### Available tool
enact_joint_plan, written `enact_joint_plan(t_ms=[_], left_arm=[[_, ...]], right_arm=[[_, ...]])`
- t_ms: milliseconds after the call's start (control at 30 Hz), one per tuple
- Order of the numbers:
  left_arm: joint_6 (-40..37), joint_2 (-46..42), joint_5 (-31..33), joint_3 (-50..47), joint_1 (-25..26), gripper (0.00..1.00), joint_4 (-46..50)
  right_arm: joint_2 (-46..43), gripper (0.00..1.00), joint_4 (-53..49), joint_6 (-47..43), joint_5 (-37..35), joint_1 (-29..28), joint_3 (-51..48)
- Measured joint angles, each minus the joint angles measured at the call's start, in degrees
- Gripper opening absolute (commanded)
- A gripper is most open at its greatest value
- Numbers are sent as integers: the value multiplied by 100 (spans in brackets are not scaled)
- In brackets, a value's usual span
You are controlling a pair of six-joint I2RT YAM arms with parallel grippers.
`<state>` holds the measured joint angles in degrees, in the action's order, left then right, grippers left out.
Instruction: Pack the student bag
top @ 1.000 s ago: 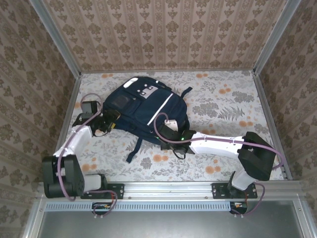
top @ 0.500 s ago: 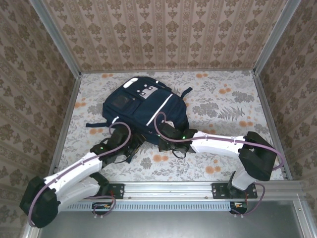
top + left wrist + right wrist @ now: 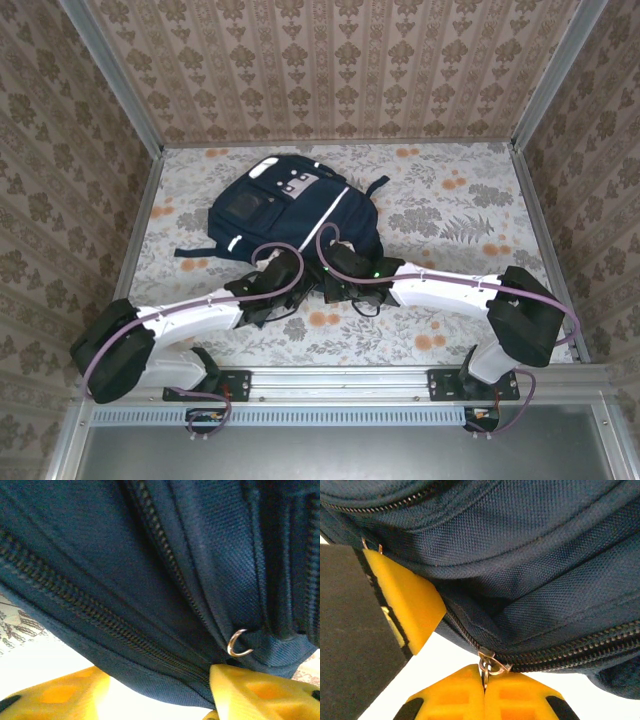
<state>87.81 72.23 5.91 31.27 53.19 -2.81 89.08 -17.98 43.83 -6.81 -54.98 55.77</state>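
The student bag, dark navy with a thin white stripe, lies flat on the floral table top. Both grippers meet at its near edge. My right gripper is shut on a metal zipper pull hanging from the bag's zip. My left gripper stands open just beside it, its yellow fingers on either side of the bag's zippered lower seam, the right one touching the fabric. A small metal ring shows just above that finger. From above, the left gripper and right gripper sit close together.
Bag straps trail onto the table at the left and the back right. The left gripper's yellow finger sits close to the right gripper. Patterned walls close in the table on three sides, with bare floral surface on the right.
My left arm has swung from the bag's left side round to its near edge, beside the right gripper, and its jaws have widened. The right gripper has stayed shut on the zipper pull.
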Motion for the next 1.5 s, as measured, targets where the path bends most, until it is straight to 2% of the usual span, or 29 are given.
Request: enact_joint_plan(t_ms=[100, 200, 233, 367, 400, 433, 600, 767, 967, 1133, 1267, 1367, 1500], left_arm=[[9, 11, 44, 0, 9, 69, -50], [0, 59, 59, -7, 9, 68, -223], [-2, 85, 59, -7, 9, 64, -291], [-44, 199, 44, -11, -22, 22, -468], [-17, 236, 35, -15, -48, 9, -511], [2, 264, 31, -26, -83, 0, -551], [28, 7, -68, -39, -197, 0, -256], [4, -1113, -98, -136, -597, 0, 765], [-177, -2538, -256, -505, -1464, 0, 1937], [-564, -3300, -977, -710, -2494, 0, 2601], [-1128, -3130, -1853, -697, -3436, 0, 2761], [-1729, -2507, -2520, -505, -4109, 0, 2861], [-2653, -1569, -2881, 105, -4791, 0, 3126]], right_arm=[[0, 0, 2, 0, 0, 0, -2], [-2, 0, 2, 2, -7, 11, -2], [0, 0, 2, 2, -15, 13, -2], [0, 0, 2, 4, -24, 24, -2], [0, 0, 2, 4, -26, 26, -2], [0, 0, 4, 4, -26, 26, -2], [0, 0, -48, -26, -66, 26, 9], [-168, 0, -44, -184, -87, 55, 26], [-396, 0, -380, -385, -267, 420, -57], [-330, 0, -492, -654, -304, 706, -92], [-229, 0, -435, -896, -240, 813, -90], [-247, 0, -356, -1014, -72, 800, -90], [-391, 0, -286, -1067, 15, 579, -85]])
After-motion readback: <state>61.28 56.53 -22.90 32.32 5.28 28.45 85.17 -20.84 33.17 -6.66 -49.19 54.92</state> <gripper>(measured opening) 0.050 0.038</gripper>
